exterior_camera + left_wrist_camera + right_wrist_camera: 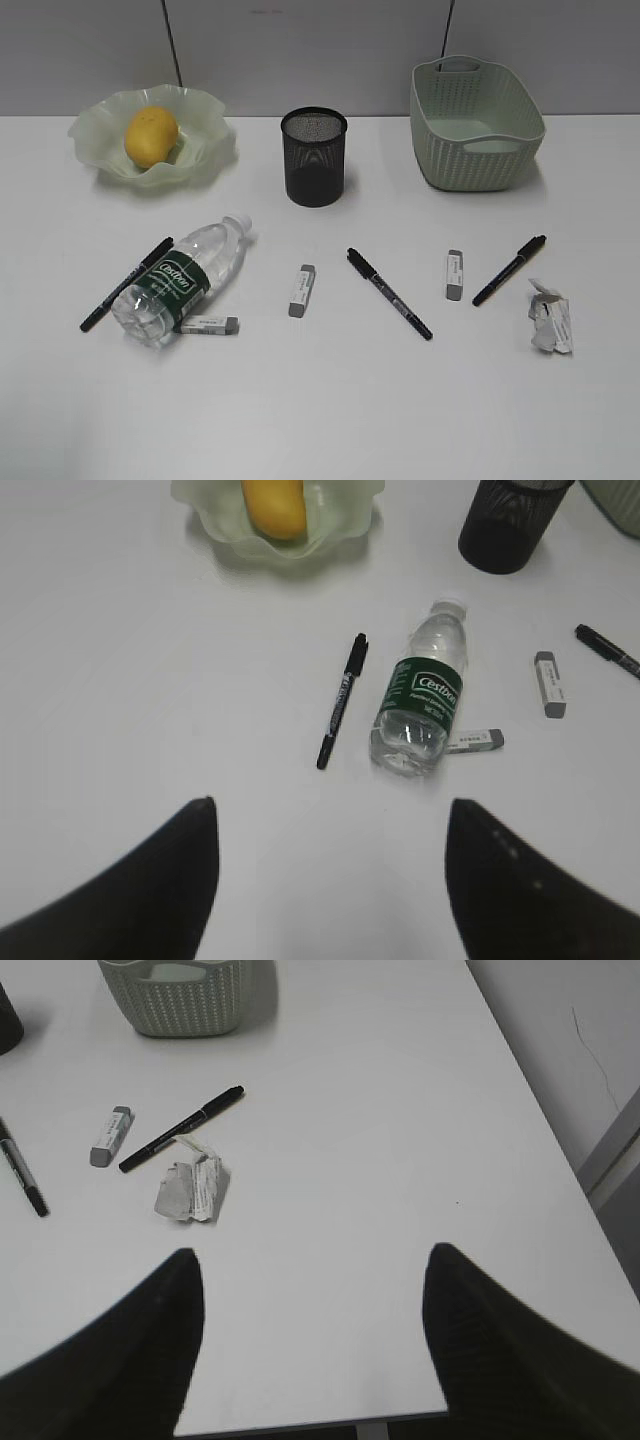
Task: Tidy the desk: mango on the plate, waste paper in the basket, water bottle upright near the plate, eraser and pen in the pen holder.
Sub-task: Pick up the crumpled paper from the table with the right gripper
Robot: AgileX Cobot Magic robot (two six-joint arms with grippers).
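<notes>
Fingers of the left gripper [330, 880] are spread wide and hold nothing, hanging over bare tabletop [120, 700] near its front edge. Ahead of them, toward the far edge, the water bottle [420, 702] is seen lying on its side, its long axis running away from the fingers with the white cap at the far end. A pen [342, 700] lies just beside it and an eraser [474, 742] appears to touch its base. The left arm is judged the nearer one for setting the bottle upright.

Fingers of the right gripper [312, 1345] are likewise spread and empty. The waste paper [192, 1190] lies ahead and to their left, with the basket [185, 1000] beyond it at the far edge.

Only the exterior view shows the whole layout: the mango [151, 136] already in the plate [205, 150], the pen holder [314, 157] between plate and basket. Neither gripper is shown there.
</notes>
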